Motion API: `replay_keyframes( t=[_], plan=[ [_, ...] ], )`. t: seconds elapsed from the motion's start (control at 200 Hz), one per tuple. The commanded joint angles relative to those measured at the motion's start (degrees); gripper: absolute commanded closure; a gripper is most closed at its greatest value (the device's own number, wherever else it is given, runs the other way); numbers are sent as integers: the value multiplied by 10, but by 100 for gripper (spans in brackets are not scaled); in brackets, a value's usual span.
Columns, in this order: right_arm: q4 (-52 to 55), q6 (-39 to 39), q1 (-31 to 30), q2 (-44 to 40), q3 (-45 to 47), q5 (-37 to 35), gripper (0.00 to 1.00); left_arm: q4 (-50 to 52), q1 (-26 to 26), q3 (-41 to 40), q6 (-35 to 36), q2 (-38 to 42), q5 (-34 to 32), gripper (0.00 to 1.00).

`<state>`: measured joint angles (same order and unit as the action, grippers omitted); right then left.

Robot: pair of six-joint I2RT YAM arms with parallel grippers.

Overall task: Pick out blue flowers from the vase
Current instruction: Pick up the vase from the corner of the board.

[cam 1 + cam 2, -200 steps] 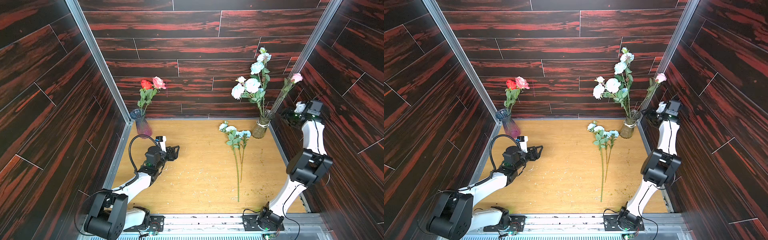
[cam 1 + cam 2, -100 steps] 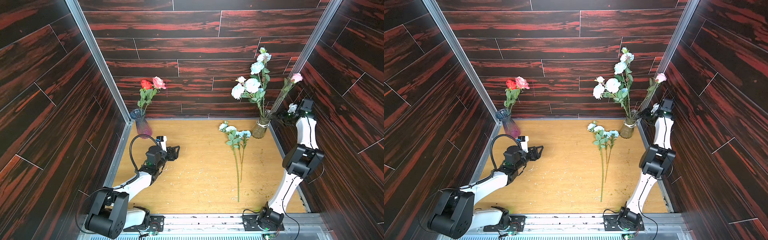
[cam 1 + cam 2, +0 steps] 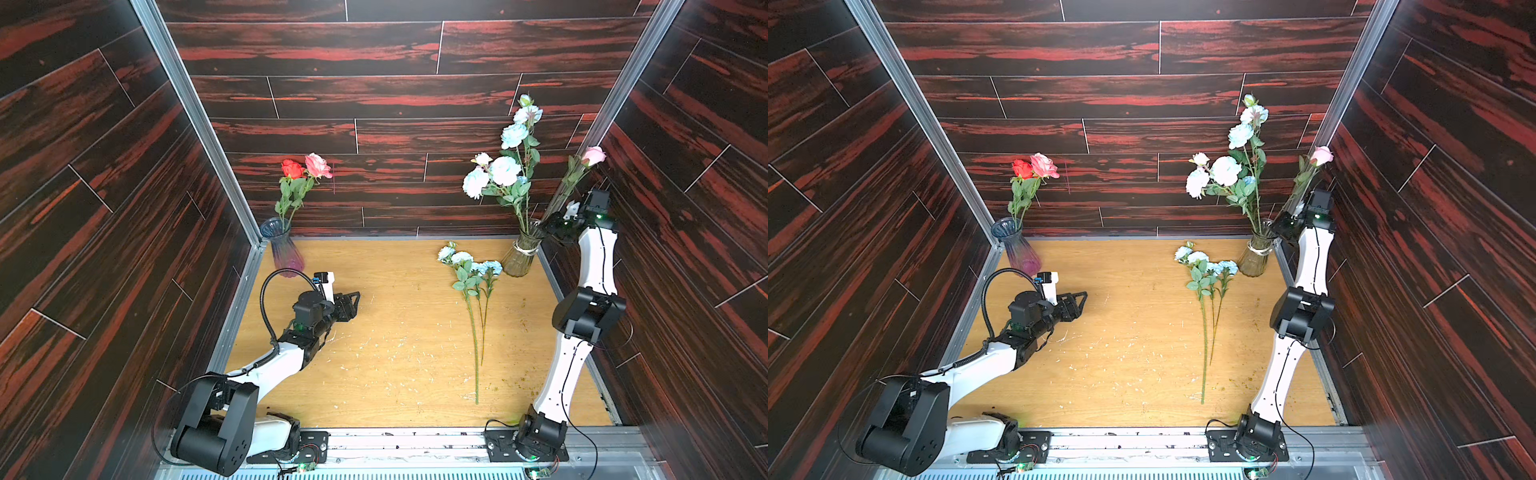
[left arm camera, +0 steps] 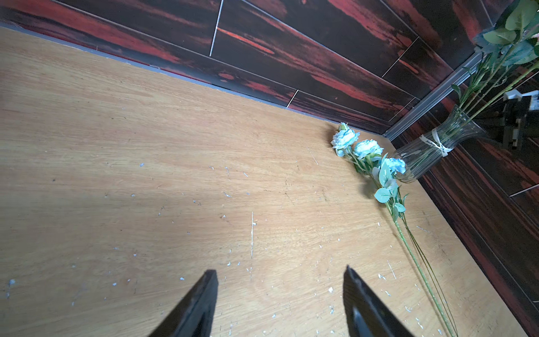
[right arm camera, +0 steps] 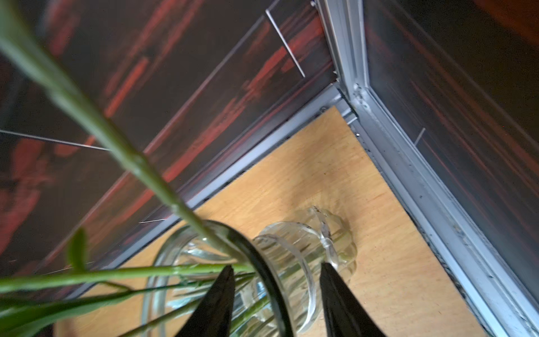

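Blue flowers (image 3: 505, 170) stand in vase (image 3: 519, 261); we see right jaws apart astride its rim, left jaws wide, empty, over bench (image 3: 395, 353).

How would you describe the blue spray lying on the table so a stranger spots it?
Find the wooden table, then the clear glass vase in its far corner by the right arm. Beside that vase is the blue spray: unlike the blue flowers upright in the vase, it lies flat on the wood.

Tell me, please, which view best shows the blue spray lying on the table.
Both top views show the blue spray whole, blooms to stem tip. Left wrist crops its stems; right wrist misses it.
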<state>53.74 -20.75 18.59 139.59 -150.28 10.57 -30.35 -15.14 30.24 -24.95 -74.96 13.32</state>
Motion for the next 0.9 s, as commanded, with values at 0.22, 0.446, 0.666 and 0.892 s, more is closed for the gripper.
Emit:
replay_keyframes(
  t=[0.22, 0.446, 0.666, 0.892],
  plan=[
    [38, 22, -11, 30, -36, -15, 65, 4, -5, 17, 12, -8, -7, 30],
    [39, 21, -14, 32, -46, -17, 83, 6, -6, 17, 13, -9, -10, 31],
    [29, 18, -13, 11, -44, -20, 99, 7, -6, 20, 13, -14, -10, 31],
    [29, 8, -12, -8, -44, 1, 100, 8, -7, 20, 13, -13, -11, 31]
  ],
)
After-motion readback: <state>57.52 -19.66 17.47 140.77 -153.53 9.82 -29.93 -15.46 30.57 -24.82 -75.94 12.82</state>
